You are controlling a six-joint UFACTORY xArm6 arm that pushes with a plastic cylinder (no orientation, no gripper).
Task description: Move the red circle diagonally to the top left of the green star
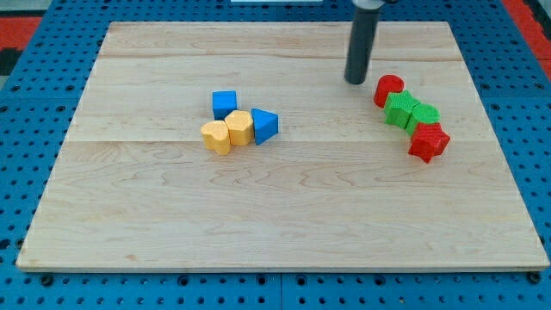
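Toward the view's left of centre on the wooden board (pixel 129 215), four blocks are sitting bunched together. A yellow heart-like block (pixel 216 136) is lying farthest left, and a second yellow block (pixel 239 127), its shape unclear to me, is pressing against it at about 2 o'clock. A blue cube (pixel 225 103) is resting at 11 o'clock from that second yellow one, touching it, while a blue triangular block (pixel 264 126) is leaning against its 3 o'clock side.

Moving right, my tip (pixel 356 81) is standing on the board well apart from that group. I am carrying no jaws at all, just a straight dark rod, so nothing is being pinched or held. The tip is sitting just beside the red circle (pixel 388 89), at roughly 10 o'clock from it; I cannot tell whether the two are touching.

The red circle is showing as a short red cylinder with a round flat top, heading a diagonal chain near the view's right edge. At its 5 o'clock, touching it, the green star (pixel 400 110) is lying, then another green block (pixel 424 114) at 3 o'clock from the star, and finally a red block (pixel 429 142) of unclear, notched shape at 5 o'clock.
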